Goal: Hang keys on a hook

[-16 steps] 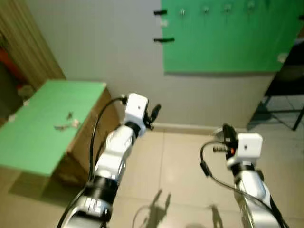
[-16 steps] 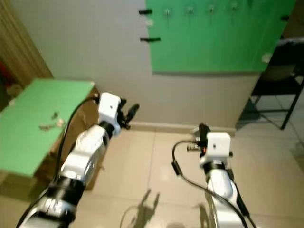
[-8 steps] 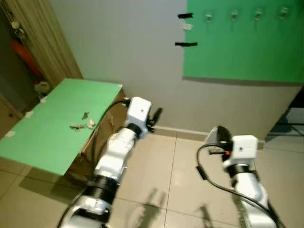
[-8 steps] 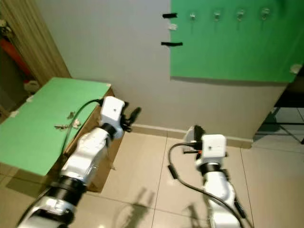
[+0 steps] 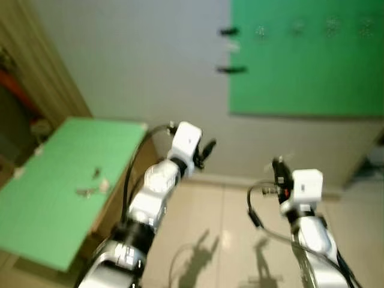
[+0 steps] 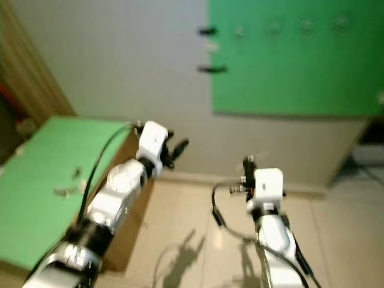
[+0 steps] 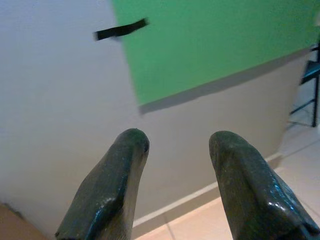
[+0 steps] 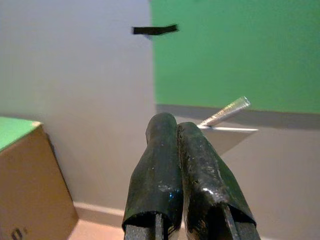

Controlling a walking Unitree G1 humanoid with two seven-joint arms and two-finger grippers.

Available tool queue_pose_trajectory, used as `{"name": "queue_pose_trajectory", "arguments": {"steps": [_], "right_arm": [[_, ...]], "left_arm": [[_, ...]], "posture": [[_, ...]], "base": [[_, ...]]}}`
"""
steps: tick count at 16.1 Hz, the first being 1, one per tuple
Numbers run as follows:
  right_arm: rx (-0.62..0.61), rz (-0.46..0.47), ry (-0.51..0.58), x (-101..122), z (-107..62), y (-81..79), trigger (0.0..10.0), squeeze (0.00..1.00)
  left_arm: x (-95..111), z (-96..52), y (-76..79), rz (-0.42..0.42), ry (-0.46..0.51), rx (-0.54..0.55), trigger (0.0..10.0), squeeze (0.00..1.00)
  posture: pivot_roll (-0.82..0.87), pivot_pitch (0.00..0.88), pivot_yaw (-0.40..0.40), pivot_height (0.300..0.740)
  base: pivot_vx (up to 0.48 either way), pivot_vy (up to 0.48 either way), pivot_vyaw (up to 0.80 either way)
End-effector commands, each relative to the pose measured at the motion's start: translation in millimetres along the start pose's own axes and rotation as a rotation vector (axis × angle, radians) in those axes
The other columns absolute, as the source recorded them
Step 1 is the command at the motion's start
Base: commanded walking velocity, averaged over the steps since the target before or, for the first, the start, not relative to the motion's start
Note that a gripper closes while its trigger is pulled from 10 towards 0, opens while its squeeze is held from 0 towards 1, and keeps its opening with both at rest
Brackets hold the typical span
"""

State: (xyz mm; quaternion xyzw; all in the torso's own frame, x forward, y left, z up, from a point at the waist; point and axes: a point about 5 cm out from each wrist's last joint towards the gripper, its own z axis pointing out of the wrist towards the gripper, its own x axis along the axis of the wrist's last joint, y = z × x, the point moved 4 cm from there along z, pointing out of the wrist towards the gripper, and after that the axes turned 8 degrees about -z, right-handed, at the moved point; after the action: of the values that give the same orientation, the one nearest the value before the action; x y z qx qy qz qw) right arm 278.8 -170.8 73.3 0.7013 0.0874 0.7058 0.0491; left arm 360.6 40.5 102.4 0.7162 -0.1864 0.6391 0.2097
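The camera has tilted up toward the hooks (image 5: 296, 26). Right gripper (image 8: 176, 129) clamps a key (image 8: 226, 111); left gripper (image 7: 172, 142) gapes empty; more keys (image 5: 91, 186) sit on the green surface (image 5: 36, 228).

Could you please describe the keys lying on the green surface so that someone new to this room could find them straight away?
Start at the green-topped box against the wall on the robot's left, beside the left arm. Near the right edge of that top lies a small pale, metallic cluster, the keys. They are the only things lying near that edge of the green surface, which is otherwise plain green around them; the picture is too blurred to count them.
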Motion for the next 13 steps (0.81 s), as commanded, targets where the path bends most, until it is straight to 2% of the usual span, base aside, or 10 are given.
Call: {"name": "queue_pose_trajectory", "arguments": {"steps": [1, 6, 9, 11, 12, 13], "right_arm": [[0.024, 0.017, 0.023, 5.8, 3.3, -7.9, 0.0, 0.0], [0.032, 0.022, 0.018, 5.5, 4.6, -9.7, 0.0, 0.0], [0.028, 0.019, 0.003, 3.6, 6.2, -9.0, 0.0, 0.0], [0.024, 0.008, -0.008, 1.4, 7.8, -6.7, 0.0, 0.0], [0.026, 0.007, -0.006, 1.8, 8.3, -6.7, 0.0, 0.0], [0.027, 0.007, -0.004, 2.2, 8.6, -6.7, 0.0, 0.0]], "left_arm": [[-4.3, -2.7, -9.8, -0.001, -0.02, 0.021, 10.0, 0.0], [-4.1, -0.4, -8.2, -0.014, -0.018, 0.012, 10.0, 0.0], [-2.4, 0.1, -7.2, -0.006, -0.003, 0.005, 10.0, 0.0], [-14.0, 2.4, -13.5, 0.04, -0.085, 0.073, 10.0, 0.0], [-8.6, 1.9, -10.9, 0.015, -0.049, 0.047, 10.0, 0.0], [-4.7, 1.4, -9.1, 0.025, -0.025, 0.036, 10.0, 0.0]], "posture": [[-0.25, 0.0, 0.106, 0.74], [-0.25, 0.0, 0.106, 0.74], [-0.25, 0.0, 0.105, 0.74], [-0.25, 0.0, 0.102, 0.74], [-0.25, 0.0, 0.102, 0.74], [-0.25, 0.0, 0.102, 0.74]], "base": [[0.48, 0.0, 0.0], [0.48, 0.0, 0.0], [0.48, 0.0, -0.78], [0.0, 0.0, 0.0], [0.0, 0.0, 0.0], [0.0, 0.0, 0.0]]}}
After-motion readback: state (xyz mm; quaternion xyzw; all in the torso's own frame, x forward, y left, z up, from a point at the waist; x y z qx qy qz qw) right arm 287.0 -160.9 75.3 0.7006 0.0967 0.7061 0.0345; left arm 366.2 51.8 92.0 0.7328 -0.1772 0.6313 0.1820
